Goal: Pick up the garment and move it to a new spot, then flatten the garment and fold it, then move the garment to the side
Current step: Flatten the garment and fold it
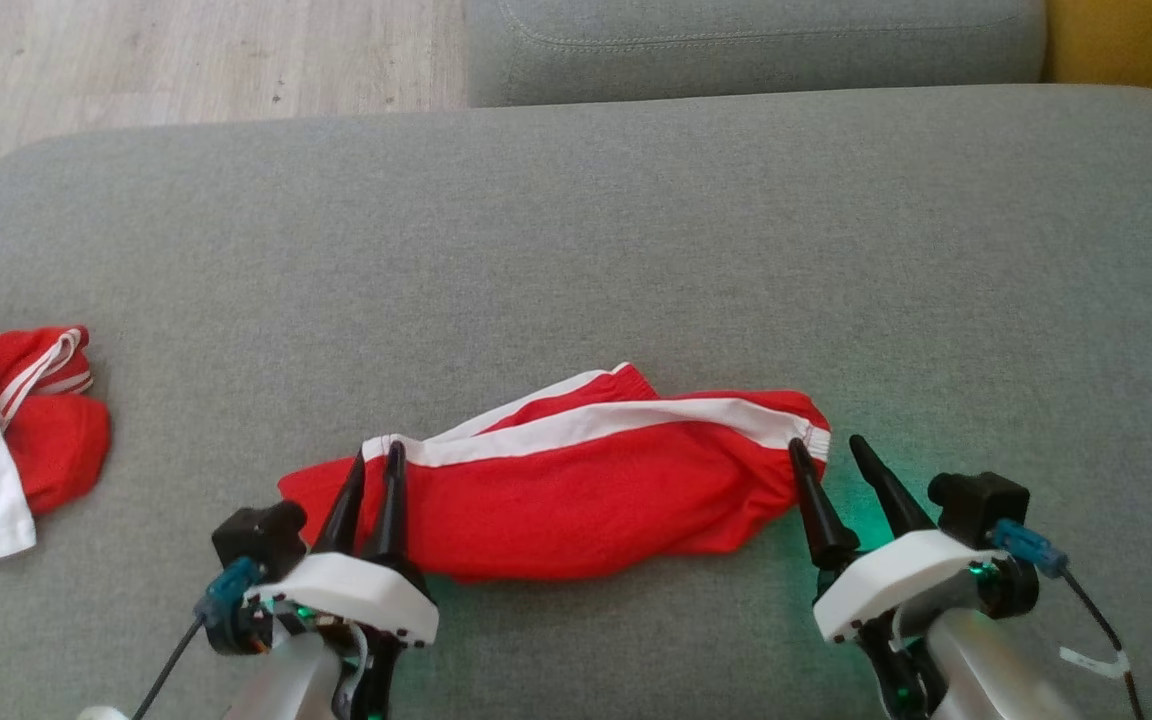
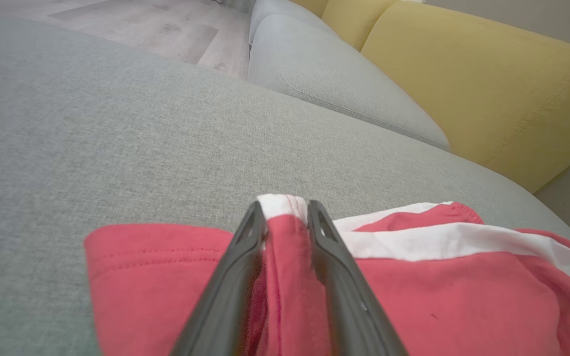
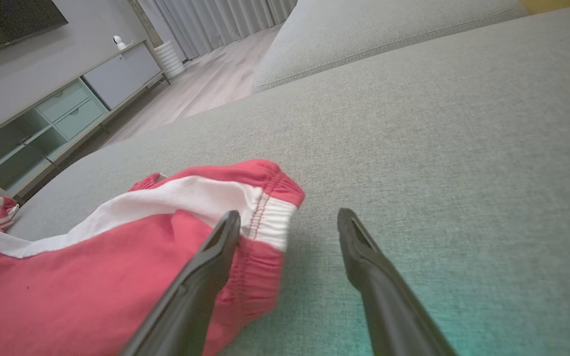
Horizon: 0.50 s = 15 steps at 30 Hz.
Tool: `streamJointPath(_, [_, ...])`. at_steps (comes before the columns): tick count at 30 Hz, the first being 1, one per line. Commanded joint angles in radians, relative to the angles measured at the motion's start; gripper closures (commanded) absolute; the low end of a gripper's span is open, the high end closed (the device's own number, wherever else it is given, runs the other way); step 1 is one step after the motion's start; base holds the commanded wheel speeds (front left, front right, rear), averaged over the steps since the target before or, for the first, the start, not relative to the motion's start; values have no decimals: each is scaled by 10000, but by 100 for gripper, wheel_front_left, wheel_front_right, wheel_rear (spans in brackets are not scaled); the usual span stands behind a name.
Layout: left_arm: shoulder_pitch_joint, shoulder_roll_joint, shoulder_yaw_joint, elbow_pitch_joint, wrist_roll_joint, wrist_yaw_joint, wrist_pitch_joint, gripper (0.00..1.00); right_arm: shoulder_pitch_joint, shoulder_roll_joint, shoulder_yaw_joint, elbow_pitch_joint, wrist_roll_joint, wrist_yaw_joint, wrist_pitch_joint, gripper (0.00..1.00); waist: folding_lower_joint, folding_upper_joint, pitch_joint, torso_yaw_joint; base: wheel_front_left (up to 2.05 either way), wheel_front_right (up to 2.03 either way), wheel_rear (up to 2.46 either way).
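Grey cushion (image 1: 576,220) bears red garment (image 1: 586,490), left gripper (image 1: 377,452) pinching it, right gripper (image 1: 826,442) spread.

Place: was a home living room | seating: grey sofa (image 1: 636,250) had yellow cushions (image 2: 488,89) behind | floor: was pale wood planks (image 1: 186,60) | far wall: low media cabinet (image 3: 67,109), dark screen (image 3: 8,20) and grey curtains (image 3: 225,15) stood there
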Motion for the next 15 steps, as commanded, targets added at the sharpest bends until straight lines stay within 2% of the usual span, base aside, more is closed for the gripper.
streamJointPath(1, [-246,74,353,-316,97,16,-97,58,-60,120,103,-250,-110,-7,-65,0,0,-1,-5,4,0,0,0])
streamJointPath(2, [-225,74,382,-373,152,16,-97,60,-16,162,37,-255,-119,-7,-65,0,0,-1,-9,6,0,0,0])
streamJointPath(3, [-201,74,406,-415,195,16,-97,67,14,195,-10,-258,-135,-7,-65,0,0,-1,-12,9,0,0,0])
streamJointPath(4, [-185,74,416,-436,277,16,-97,91,34,222,-43,-263,-160,-7,-65,0,0,-1,-17,12,0,0,0])
streamJointPath(5, [-185,74,503,-575,436,16,-97,100,60,265,-125,-306,-169,-7,-65,0,0,-1,-25,15,0,0,0])
streamJointPath(9, [-188,88,607,-928,726,16,-97,100,64,315,-260,-411,-178,-7,-65,0,0,-1,-90,25,0,0,0])
streamJointPath(15, [162,97,516,-2843,1303,16,-97,100,268,353,-577,-558,-216,-7,-65,0,0,-1,-293,243,0,0,0])
